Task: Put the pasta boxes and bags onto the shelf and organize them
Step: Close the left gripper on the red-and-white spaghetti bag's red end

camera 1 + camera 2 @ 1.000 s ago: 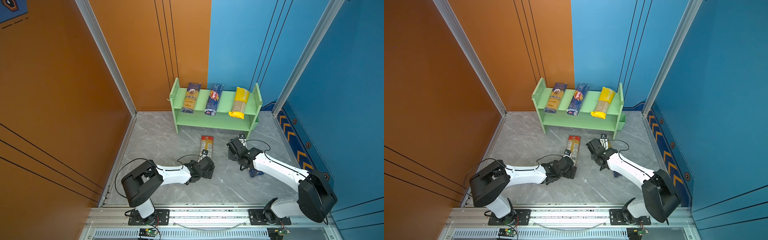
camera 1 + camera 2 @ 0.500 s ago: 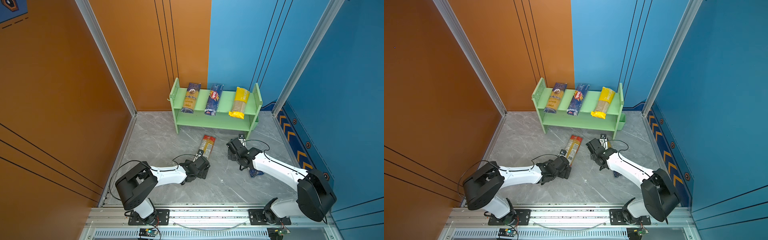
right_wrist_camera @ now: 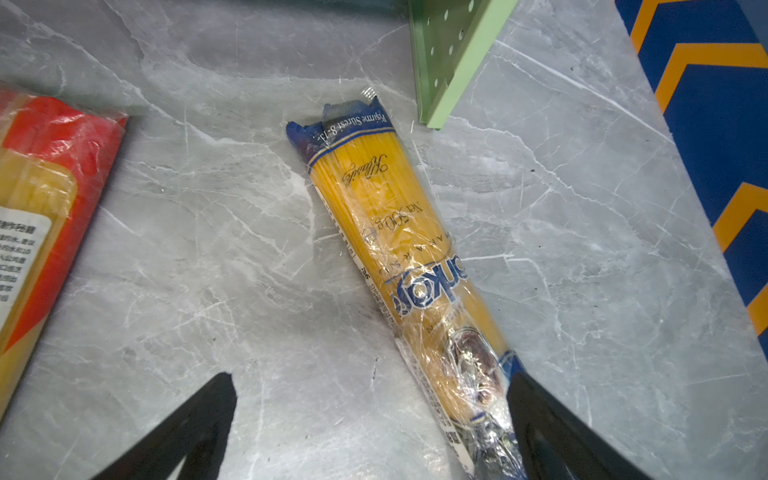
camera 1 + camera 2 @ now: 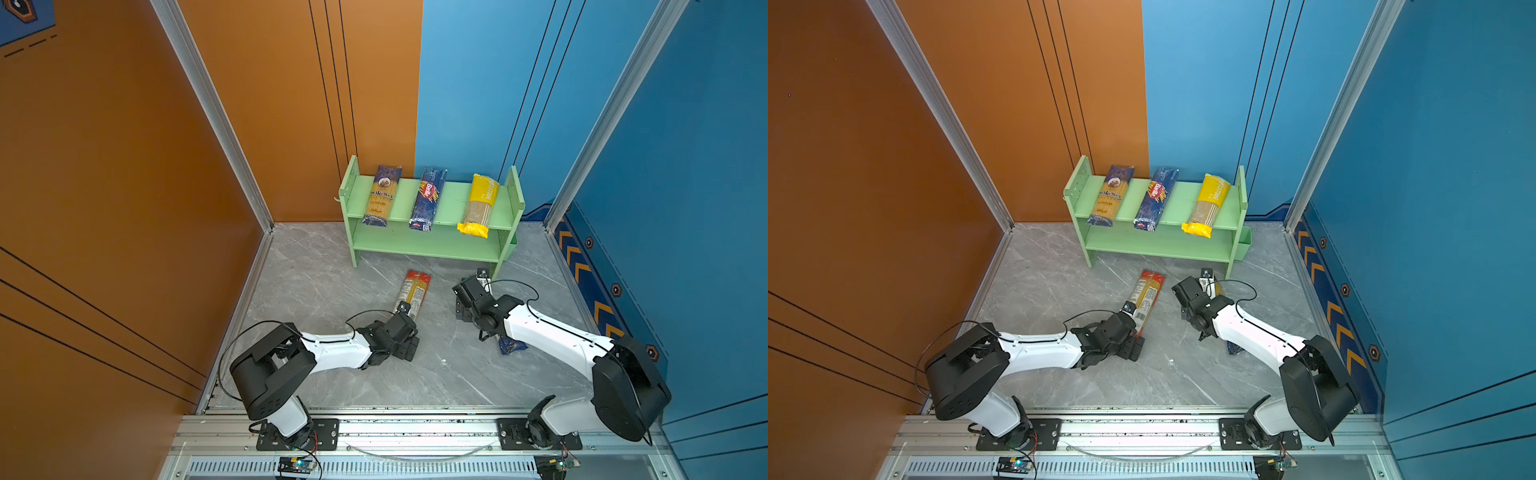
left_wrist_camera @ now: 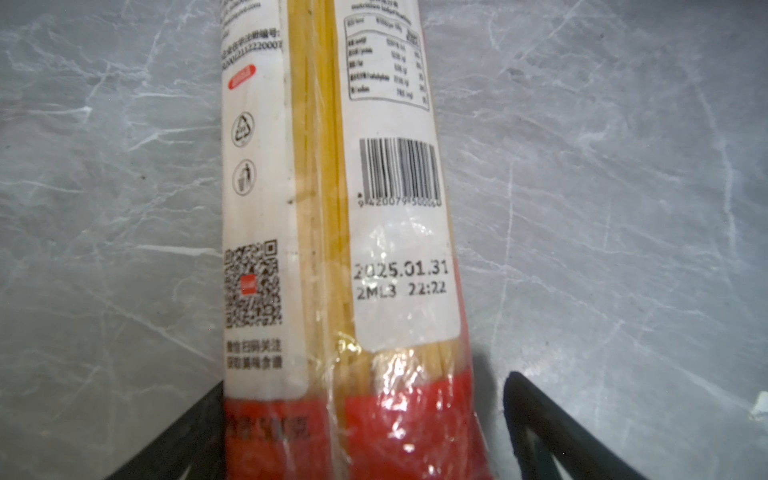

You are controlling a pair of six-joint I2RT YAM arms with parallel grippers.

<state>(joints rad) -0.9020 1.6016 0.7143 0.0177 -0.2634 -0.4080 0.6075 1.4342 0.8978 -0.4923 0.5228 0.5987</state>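
Your left gripper (image 5: 361, 432), jaws wide, now straddles the newly skewed red pack (image 4: 413, 291); right gripper (image 3: 374, 428) likewise open; nothing gripped yet.

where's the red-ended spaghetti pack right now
In both top views the red-ended pack lies on the grey floor in front of the shelf, toward the left arm, its near end inside the open left gripper.
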